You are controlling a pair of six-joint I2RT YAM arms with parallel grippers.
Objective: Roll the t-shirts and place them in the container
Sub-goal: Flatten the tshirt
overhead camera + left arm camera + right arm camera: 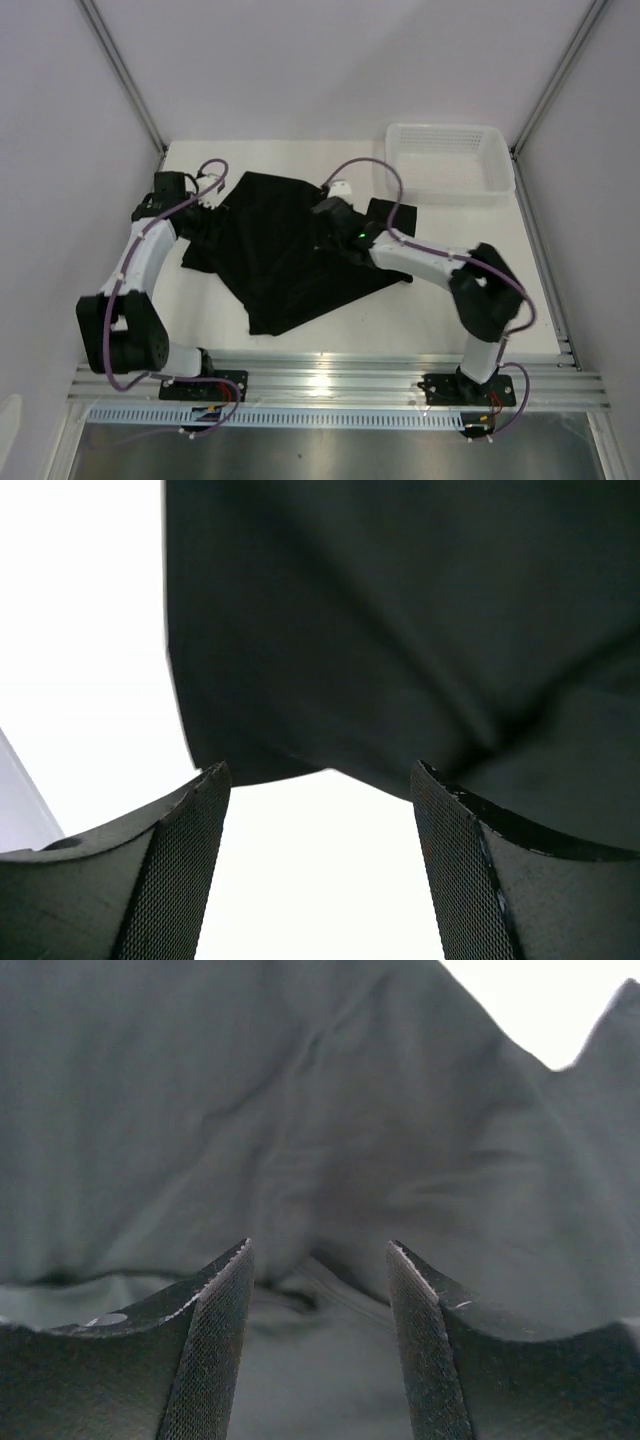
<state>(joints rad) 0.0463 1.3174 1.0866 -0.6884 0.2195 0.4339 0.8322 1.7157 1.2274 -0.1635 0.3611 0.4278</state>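
Left fingers (185, 880) stand apart with nothing between them; the edge of the black t-shirt (280, 255) lies just past their tips, on the white table (420, 320). Right fingers (210, 1360) are also apart, no cloth pinched, tips well above wrinkled fabric. I place the left gripper (320, 780) at the shirt's side farthest from the basket (450, 196), and the right gripper (320, 1250) on the side nearest the basket. The shirt lies spread and crumpled, not rolled, left of the basket; one corner reaches near it, though I cannot tell whether they touch.
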